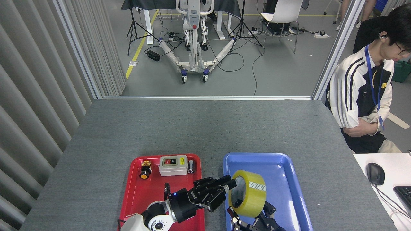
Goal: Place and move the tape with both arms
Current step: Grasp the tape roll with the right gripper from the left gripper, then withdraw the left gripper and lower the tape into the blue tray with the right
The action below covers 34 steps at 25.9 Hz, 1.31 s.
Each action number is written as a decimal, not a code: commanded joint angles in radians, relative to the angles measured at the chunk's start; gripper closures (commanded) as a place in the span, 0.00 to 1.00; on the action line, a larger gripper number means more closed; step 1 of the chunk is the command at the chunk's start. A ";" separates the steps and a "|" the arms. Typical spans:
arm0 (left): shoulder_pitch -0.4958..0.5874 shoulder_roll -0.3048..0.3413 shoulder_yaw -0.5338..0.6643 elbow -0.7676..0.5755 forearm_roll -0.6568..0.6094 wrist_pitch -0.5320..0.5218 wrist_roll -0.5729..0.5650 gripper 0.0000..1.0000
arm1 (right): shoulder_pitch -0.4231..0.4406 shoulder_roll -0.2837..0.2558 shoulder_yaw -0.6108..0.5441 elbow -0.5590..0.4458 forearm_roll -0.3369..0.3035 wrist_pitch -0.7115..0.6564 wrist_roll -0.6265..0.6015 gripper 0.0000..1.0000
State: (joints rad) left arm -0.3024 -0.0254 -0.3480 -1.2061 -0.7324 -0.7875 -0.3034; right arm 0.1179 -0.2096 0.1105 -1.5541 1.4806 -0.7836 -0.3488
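Observation:
The yellow tape stands on edge, low over the blue tray, its grey-white core facing left. My left gripper reaches in from the left. Its top finger lies against the roll's left rim at the core, and the gripper is opening to let go of the roll. My right gripper sits directly under the tape at the bottom edge. Its black fingers rise on either side of the roll. The tape hides most of it, so I cannot tell whether it grips.
The red tray on the left holds a grey switch box, a yellow push button and a small metal part. A seated person is beyond the table's right edge, beside a white desk with a mouse.

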 commanded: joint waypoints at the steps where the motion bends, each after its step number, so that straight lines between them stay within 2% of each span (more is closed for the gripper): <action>1: -0.001 -0.001 0.041 -0.004 0.025 0.002 0.081 0.00 | 0.005 -0.001 -0.005 -0.001 0.000 -0.002 0.002 0.95; 2: 0.000 0.001 0.046 -0.001 0.041 0.002 0.113 0.00 | 0.005 -0.001 -0.009 -0.001 0.000 -0.002 0.002 0.96; 10: 0.012 0.035 0.112 0.003 0.105 0.002 0.142 0.00 | 0.017 -0.025 -0.087 -0.001 -0.002 -0.002 0.005 0.99; 11: 0.028 0.039 0.113 -0.001 0.116 0.045 0.161 0.00 | 0.016 -0.030 -0.098 0.000 0.000 -0.002 0.011 0.98; 12: 0.046 0.048 0.116 -0.006 0.123 0.082 0.204 0.00 | 0.011 -0.037 -0.104 0.006 0.001 0.003 0.027 0.96; 13: 0.060 0.062 0.119 -0.016 0.120 0.108 0.274 0.00 | -0.001 -0.042 -0.104 0.012 0.006 0.078 0.063 0.95; 16: 0.114 0.131 0.123 -0.078 0.047 0.195 0.556 0.00 | -0.063 -0.060 -0.095 0.026 0.014 0.333 0.300 0.92; 18: 0.164 0.162 0.124 -0.162 -0.142 0.346 0.662 0.01 | -0.098 -0.060 -0.083 0.025 0.004 0.411 0.451 0.91; 22: 0.310 0.162 0.124 -0.329 -0.599 0.860 0.659 0.01 | -0.156 -0.059 -0.038 0.012 -0.043 0.475 0.743 0.91; 23: 0.328 0.157 0.123 -0.333 -0.676 0.961 0.647 0.00 | -0.164 -0.057 -0.032 0.011 -0.046 0.477 0.818 0.91; 24: 0.342 0.156 0.121 -0.339 -0.694 1.013 0.621 0.00 | -0.168 -0.056 -0.029 0.008 -0.048 0.477 0.880 0.90; 26: 0.348 0.157 0.126 -0.339 -0.674 0.996 0.553 0.00 | -0.178 -0.053 -0.026 0.002 -0.051 0.475 0.968 0.87; 28: 0.348 0.157 0.133 -0.340 -0.645 0.921 0.501 0.00 | -0.179 -0.053 -0.026 0.000 -0.066 0.475 1.031 0.84; 30: 0.348 0.154 0.164 -0.343 -0.630 0.823 0.488 0.00 | -0.181 -0.053 -0.026 0.000 -0.077 0.475 1.057 0.80; 32: 0.348 0.153 0.182 -0.340 -0.627 0.769 0.480 0.00 | -0.191 -0.051 -0.025 0.003 -0.078 0.477 1.079 0.78; 34: 0.344 0.153 0.192 -0.339 -0.625 0.771 0.480 0.00 | -0.195 -0.051 -0.025 0.012 -0.078 0.480 1.088 0.67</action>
State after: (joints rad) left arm 0.0436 0.1284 -0.1764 -1.5457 -1.3625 0.0198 0.1874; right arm -0.0692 -0.2616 0.0848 -1.5503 1.4060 -0.3065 0.7067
